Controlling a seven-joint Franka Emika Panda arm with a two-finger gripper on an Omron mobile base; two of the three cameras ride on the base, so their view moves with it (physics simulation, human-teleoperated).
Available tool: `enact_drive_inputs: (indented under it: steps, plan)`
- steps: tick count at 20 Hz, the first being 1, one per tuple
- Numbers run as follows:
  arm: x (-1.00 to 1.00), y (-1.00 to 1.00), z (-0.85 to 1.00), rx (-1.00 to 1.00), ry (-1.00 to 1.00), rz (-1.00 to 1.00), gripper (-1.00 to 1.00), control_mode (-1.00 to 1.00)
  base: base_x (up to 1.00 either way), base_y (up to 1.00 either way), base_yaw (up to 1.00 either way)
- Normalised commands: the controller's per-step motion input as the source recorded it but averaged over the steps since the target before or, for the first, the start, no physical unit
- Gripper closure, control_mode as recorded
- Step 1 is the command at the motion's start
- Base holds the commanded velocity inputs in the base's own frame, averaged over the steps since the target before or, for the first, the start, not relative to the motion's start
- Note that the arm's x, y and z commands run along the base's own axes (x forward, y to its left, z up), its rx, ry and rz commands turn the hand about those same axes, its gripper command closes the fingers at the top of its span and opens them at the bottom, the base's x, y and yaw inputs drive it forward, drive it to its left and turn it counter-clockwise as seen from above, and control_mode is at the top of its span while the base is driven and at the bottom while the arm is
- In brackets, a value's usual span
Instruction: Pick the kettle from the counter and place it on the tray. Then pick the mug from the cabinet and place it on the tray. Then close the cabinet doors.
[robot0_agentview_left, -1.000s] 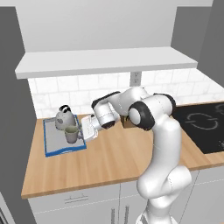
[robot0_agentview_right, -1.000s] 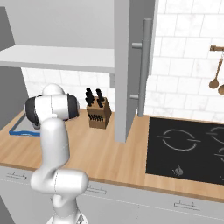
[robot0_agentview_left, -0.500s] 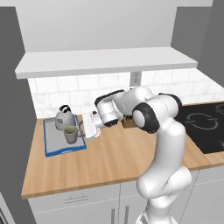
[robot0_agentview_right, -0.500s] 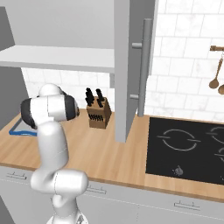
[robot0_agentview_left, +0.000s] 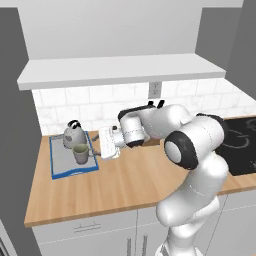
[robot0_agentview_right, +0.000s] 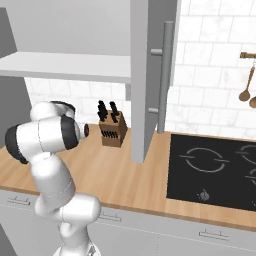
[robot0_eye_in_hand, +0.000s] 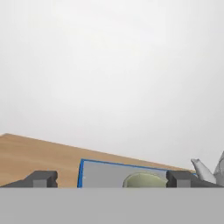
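Gripper jaws wide, empty, beside tray right rim; mug, kettle on tray.

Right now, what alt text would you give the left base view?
A silver kettle and a grey mug sit on a blue-rimmed tray at the left of a wooden counter. The white arm's open gripper hangs just right of the mug, holding nothing.

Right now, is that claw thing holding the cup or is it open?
Gripper: open, fingers spread wide, holding nothing. The mug stands on the tray beside the kettle.
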Motion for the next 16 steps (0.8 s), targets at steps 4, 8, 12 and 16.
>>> enact_drive_inputs:
  steps: [4,8,12,16]
  plan:
    - [-0.74,-0.17,0.43,0.02,-0.02,-0.04,-1.0,-1.0,0.0,0.0,0.0]
    - [-0.6,-0.13,0.53,0.0,0.0,0.0,-1.0,-1.0,0.0,0.0,0.0]
    - [-0.62,-0.08,0.56,0.0,0.0,0.0,-1.0,-1.0,0.0,0.0,0.0]
    - [-0.58,-0.1,0.51,0.0,0.0,0.0,-1.0,-1.0,0.0,0.0,0.0]
